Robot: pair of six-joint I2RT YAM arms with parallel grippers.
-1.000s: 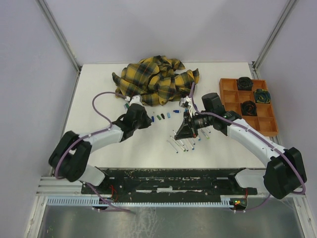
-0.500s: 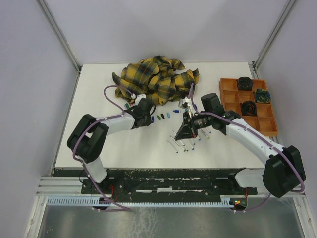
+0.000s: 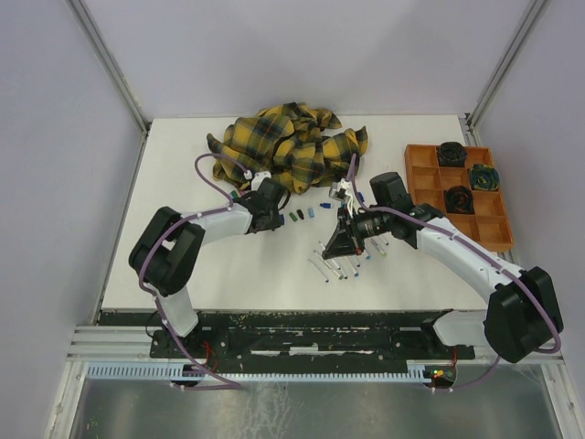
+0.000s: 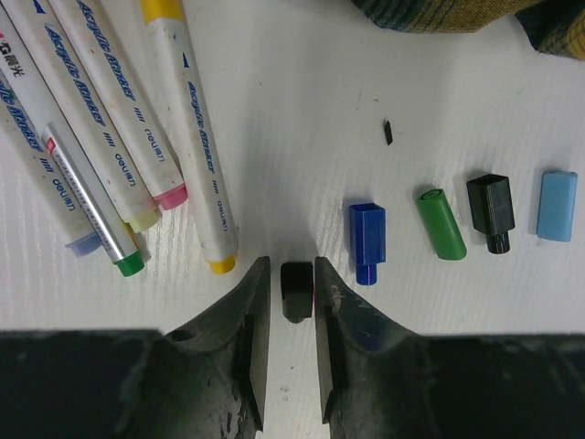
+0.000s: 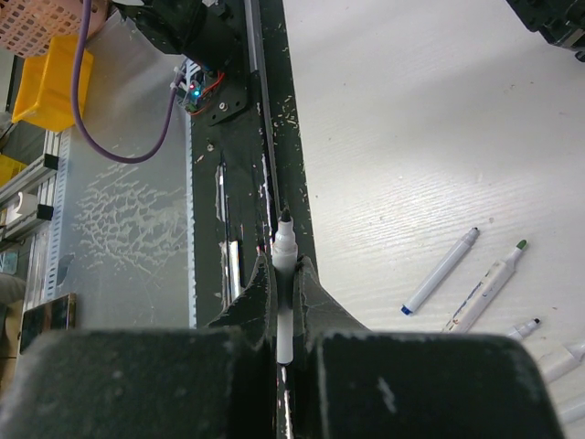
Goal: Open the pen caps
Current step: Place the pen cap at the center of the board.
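In the left wrist view my left gripper (image 4: 292,263) is low over the table, its jaws slightly apart. A black pen cap (image 4: 296,291) lies between them, with a gap showing on its left side. To its right lie a blue cap (image 4: 367,240), a green cap (image 4: 441,223), another black cap (image 4: 491,210) and a light blue cap (image 4: 557,205). Several white pens (image 4: 196,137) lie at the upper left. My right gripper (image 5: 285,265) is shut on an uncapped pen (image 5: 284,251) with a black tip, held above the table. From above, the left gripper (image 3: 277,218) is at the cap row and the right gripper (image 3: 326,251) is over loose pens (image 3: 334,267).
The yellow-and-black plaid cloth (image 3: 288,146) is heaped behind the caps. An orange compartment tray (image 3: 425,169) with dark items stands at the right. More uncapped pens (image 5: 441,272) lie on the white table. The black base rail (image 3: 302,329) runs along the near edge.
The left arm came down at the cap row, and its jaws have spread a little off the black cap. The right arm and its pen have not moved.
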